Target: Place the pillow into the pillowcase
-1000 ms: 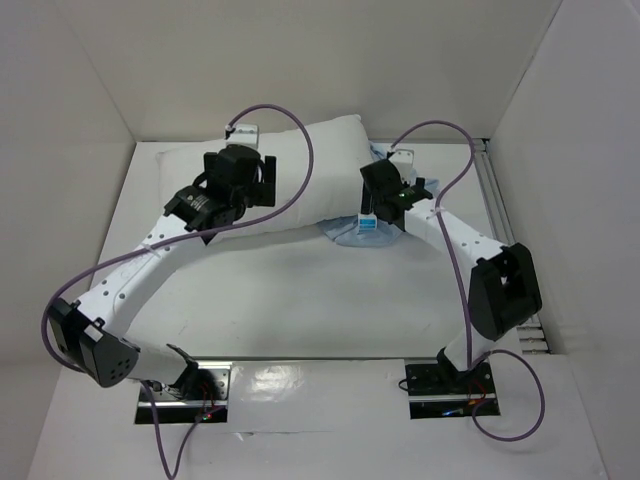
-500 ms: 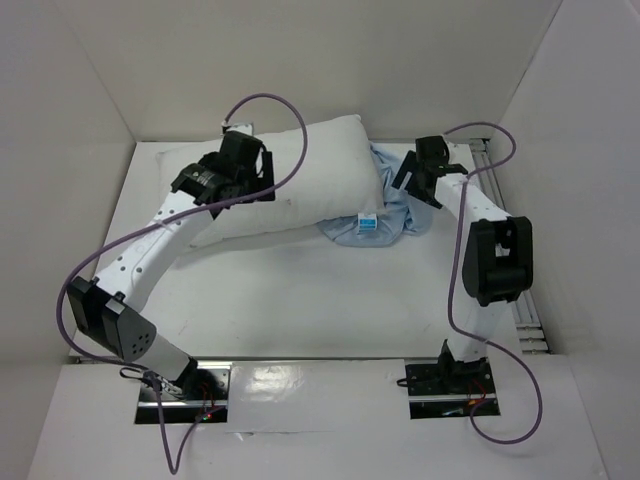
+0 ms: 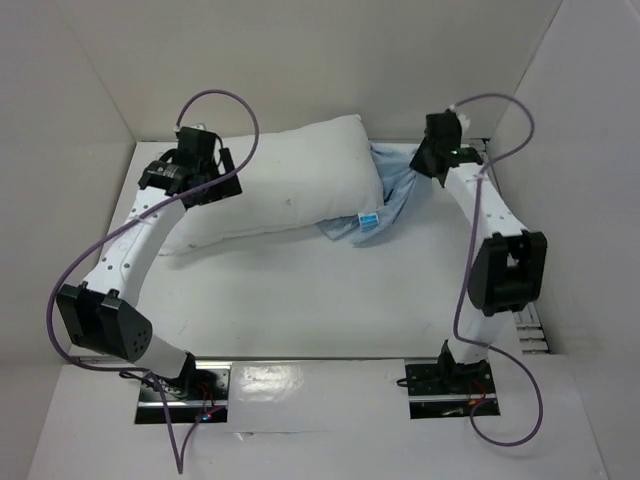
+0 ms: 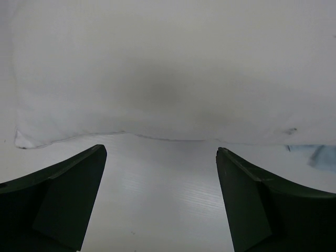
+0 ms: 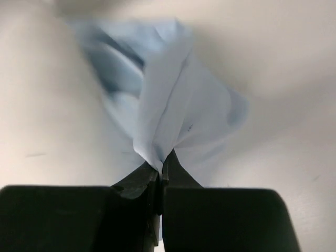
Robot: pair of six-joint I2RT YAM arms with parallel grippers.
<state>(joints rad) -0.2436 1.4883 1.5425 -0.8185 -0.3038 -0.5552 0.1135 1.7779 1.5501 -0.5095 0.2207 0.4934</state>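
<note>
We see the white table (image 3: 300,290) filling the middle of the overhead view, with white walls on three sides. Across its upper part lies the pillow (image 3: 290,185), plump and white. It runs on a slight slant from left of centre toward the upper middle of the frame, its right end the higher one. Against that right end, in the upper right of centre, the pillowcase (image 3: 385,200) sits bunched and wrinkled, pale blue, touching the pillow. We cannot tell whether any of the pillow is inside it. The left arm (image 3: 130,245) rises along the left side of the frame and bends in toward the pillow's left end. The right arm (image 3: 480,205) climbs the right side and reaches the pillowcase's upper right edge. In its wrist view, the left gripper (image 4: 160,151) has its two dark fingers spread wide at the bottom corners with bare table between them, holding nothing. The pillow's edge crosses the frame just beyond the fingertips. The right gripper (image 5: 160,167) has its fingers pressed together on a fold of the pillowcase, at the lower centre of its wrist view. The cloth fans upward from the pinch and blurs toward the upper left. A small blue-and-white label (image 3: 367,222) shows at the pillowcase's lower edge. Purple cables (image 3: 222,94) loop above both wrists.
</note>
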